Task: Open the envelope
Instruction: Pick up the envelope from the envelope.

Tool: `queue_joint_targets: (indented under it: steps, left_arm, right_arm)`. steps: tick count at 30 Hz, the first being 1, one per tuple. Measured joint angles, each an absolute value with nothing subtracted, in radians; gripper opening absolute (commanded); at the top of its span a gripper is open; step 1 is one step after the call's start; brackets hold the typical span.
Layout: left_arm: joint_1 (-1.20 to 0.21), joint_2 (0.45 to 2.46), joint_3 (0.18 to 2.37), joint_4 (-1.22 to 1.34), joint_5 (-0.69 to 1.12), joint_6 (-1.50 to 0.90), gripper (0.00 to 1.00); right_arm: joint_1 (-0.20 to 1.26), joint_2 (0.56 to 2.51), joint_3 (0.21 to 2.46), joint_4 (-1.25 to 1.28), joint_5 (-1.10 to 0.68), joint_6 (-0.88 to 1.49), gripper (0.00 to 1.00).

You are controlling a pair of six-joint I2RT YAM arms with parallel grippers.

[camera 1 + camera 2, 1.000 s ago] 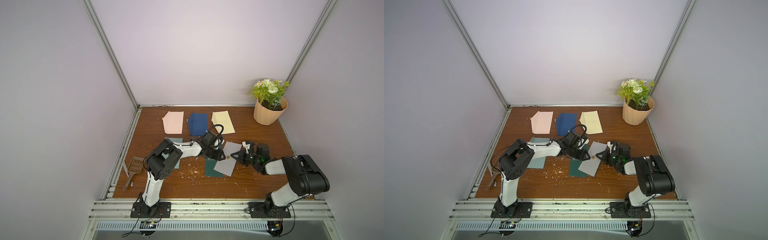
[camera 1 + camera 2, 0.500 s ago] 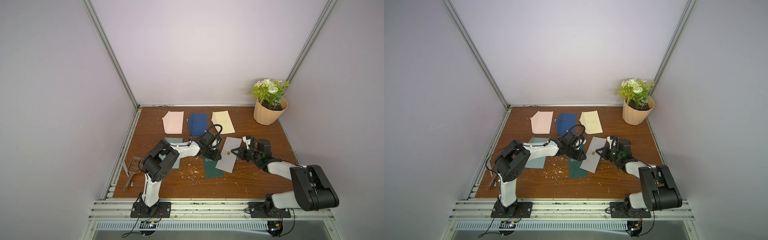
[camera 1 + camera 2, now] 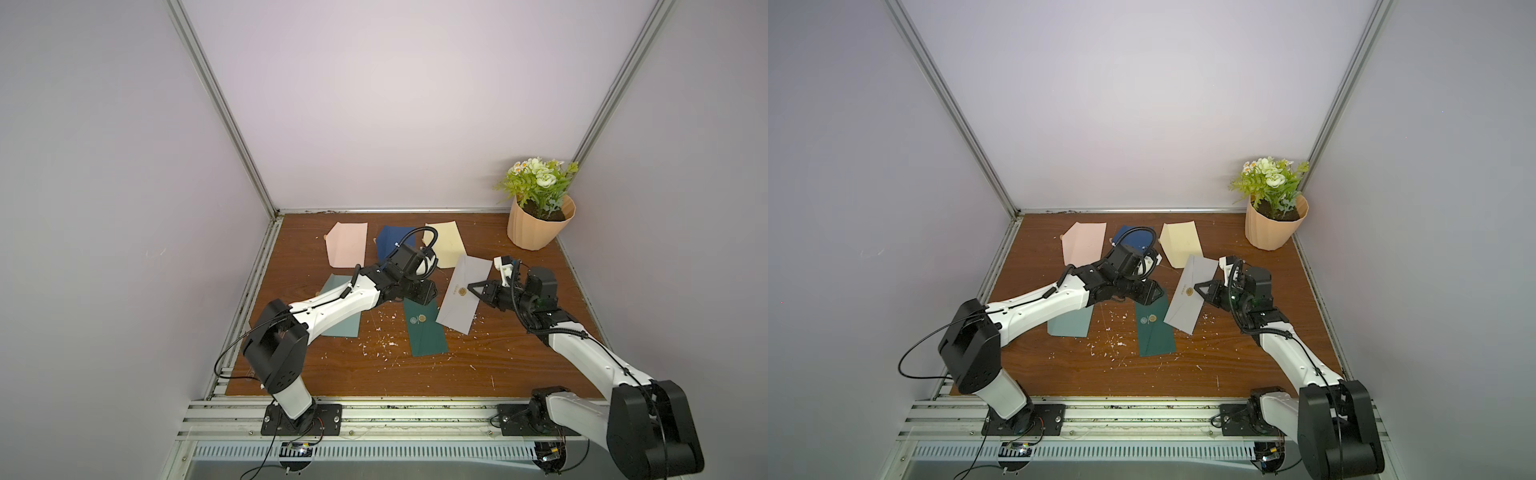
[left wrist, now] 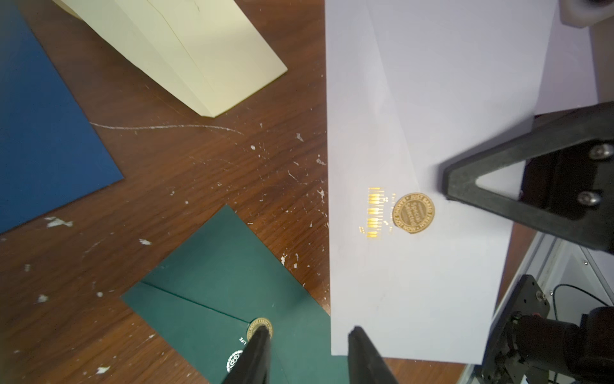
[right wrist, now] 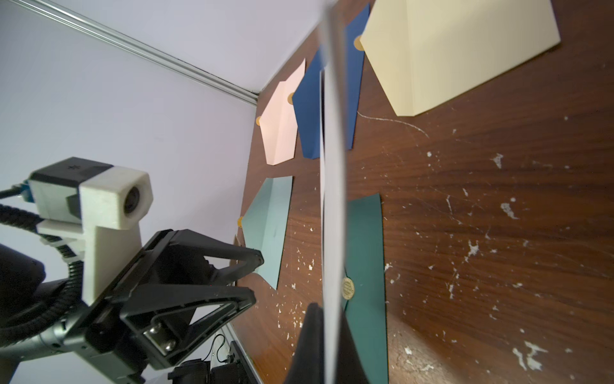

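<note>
Probably a lab test cell: plain lilac walls (image 3: 374,104), aluminium framing (image 3: 224,108) (arms (image 3: 332,307) bolted to rails (image 3: 415,419)).

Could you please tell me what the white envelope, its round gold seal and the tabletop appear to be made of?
The white rectangular envelope: probably matte paper or thin card; crisp flap creases, no gloss.
The round gold seal: likely a metallic foil sticker; it shines and bears raised-looking lettering.
The brown tabletop: wood or wood-grain laminate, I cannot tell which; visible grain, scratches and white flecks.
</note>
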State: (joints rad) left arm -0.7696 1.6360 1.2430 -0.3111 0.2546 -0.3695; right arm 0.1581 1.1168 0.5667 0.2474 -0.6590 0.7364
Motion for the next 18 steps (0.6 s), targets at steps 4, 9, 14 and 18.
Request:
queue_joint_targets:
  steps: [4, 9, 14, 18]
  left_arm:
    - [-0.770, 1.530, 1.190, -0.292, 0.203, -0.361, 0.51]
    - [-0.770, 1.357, 1.066, -0.216, 0.133, -0.347, 0.60]
    - [-0.786, 1.223, 0.974, -0.165, 0.047, -0.314, 0.61]
    - [-0.859, 1.165, 0.957, -0.150, -0.064, -0.263, 0.62]
  right_arm:
    - [0.190, 1.077, 0.626, 0.189, -0.649, 0.735, 0.00]
    - [0.260, 1.053, 0.705, 0.127, -0.603, 0.736, 0.00]
    - [0.351, 1.054, 0.793, 0.067, -0.516, 0.731, 0.00]
    - [0.419, 1.063, 0.860, 0.033, -0.437, 0.725, 0.00]
